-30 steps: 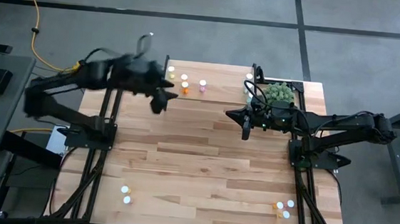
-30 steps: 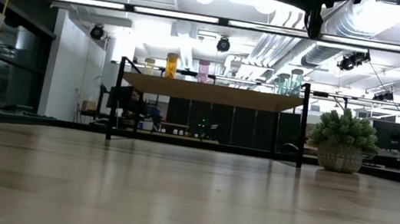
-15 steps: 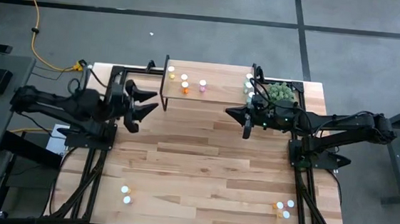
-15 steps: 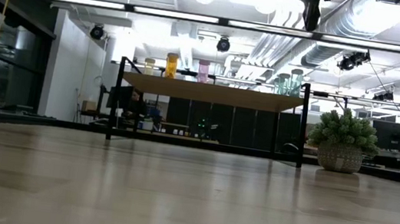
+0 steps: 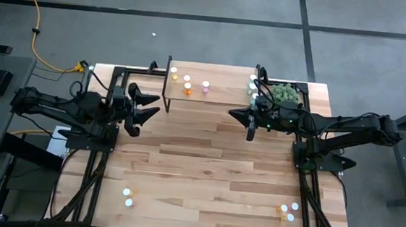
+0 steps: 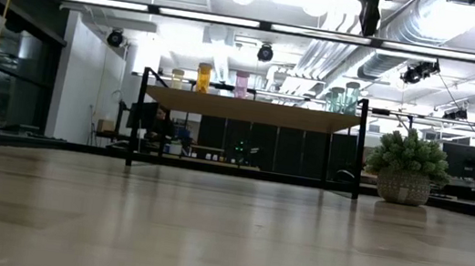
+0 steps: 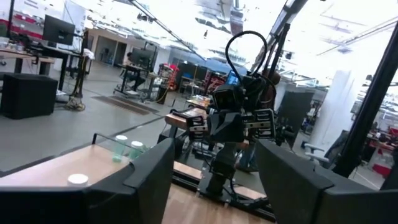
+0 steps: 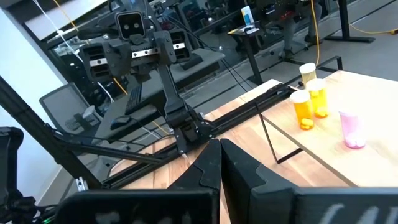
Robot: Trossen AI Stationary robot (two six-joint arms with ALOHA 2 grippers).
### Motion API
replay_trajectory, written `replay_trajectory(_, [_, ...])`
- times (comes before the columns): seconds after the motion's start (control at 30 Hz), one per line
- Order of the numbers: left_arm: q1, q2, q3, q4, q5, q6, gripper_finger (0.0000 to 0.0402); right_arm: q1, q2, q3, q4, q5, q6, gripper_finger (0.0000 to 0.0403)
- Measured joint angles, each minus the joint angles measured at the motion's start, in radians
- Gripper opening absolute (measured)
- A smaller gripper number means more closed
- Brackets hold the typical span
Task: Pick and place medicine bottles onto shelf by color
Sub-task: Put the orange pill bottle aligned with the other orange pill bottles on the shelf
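The shelf (image 5: 219,93) stands at the table's far edge on thin black legs. On its top stand medicine bottles: yellow ones (image 5: 173,72), an orange one (image 5: 187,90), a pink one (image 5: 206,87) and teal ones (image 5: 253,87). More bottles stand on the table near its front edge, at the left (image 5: 128,197) and the right (image 5: 288,211). My left gripper (image 5: 149,111) hovers open over the table's left side, short of the shelf's left end. My right gripper (image 5: 233,115) hovers shut in front of the shelf's right end. Neither holds anything.
A fuzzy green plant (image 5: 284,94) in a pot sits beside the shelf's right end, under my right arm. Black arm frames run along the table's left (image 5: 103,138) and right (image 5: 308,162) edges. Bare wood (image 5: 206,164) lies between the shelf and the near bottles.
My left gripper has drawn back from the shelf's left end toward the table's left edge, tipping up to about level, then come to rest. It has stayed open and holds nothing. The bottles on the shelf stand as before.
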Motion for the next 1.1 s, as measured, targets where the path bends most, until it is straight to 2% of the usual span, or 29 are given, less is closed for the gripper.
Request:
replay_trajectory(0.1, [0.000, 0.000, 0.000, 0.000, 0.031, 0.013, 0.0171, 0.000, 0.000, 0.000, 0.000, -0.007, 0.000, 0.0000])
replay_trajectory(0.23, [0.000, 0.000, 0.000, -0.009, 0.085, 0.058, 0.0049, 0.000, 0.000, 0.000, 0.000, -0.016, 0.000, 0.0000])
replay_trajectory(0.3, [0.000, 0.000, 0.000, -0.012, 0.099, 0.064, 0.0014, 0.000, 0.000, 0.000, 0.000, -0.017, 0.000, 0.0000])
replay_trajectory(0.57, [0.000, -0.007, -0.007, -0.012, 0.138, 0.052, 0.0001, 0.000, 0.000, 0.000, 0.000, -0.018, -0.004, 0.0001])
replay_trajectory(0.67, [0.000, -0.008, -0.017, -0.009, 0.132, 0.033, 0.0000, 0.000, 0.001, 0.031, -0.053, -0.066, 0.007, 0.0017])
replay_trajectory(0.73, [0.000, -0.008, -0.017, -0.009, 0.130, 0.026, 0.0000, 0.002, 0.000, 0.093, -0.167, -0.102, 0.013, 0.0041])
replay_trajectory(0.9, [0.000, -0.009, -0.017, -0.008, 0.098, 0.026, 0.0000, 0.051, 0.000, 0.274, -0.631, -0.133, 0.035, 0.0131])
replay_trajectory(1.0, [0.000, -0.009, -0.017, -0.008, 0.097, 0.026, 0.0000, 0.109, -0.001, 0.324, -0.887, -0.189, 0.154, 0.0183])
replay_trajectory(1.1, [0.000, -0.009, -0.017, -0.009, 0.097, 0.026, 0.0000, 0.214, 0.000, 0.323, -1.086, -0.235, 0.348, 0.0218])
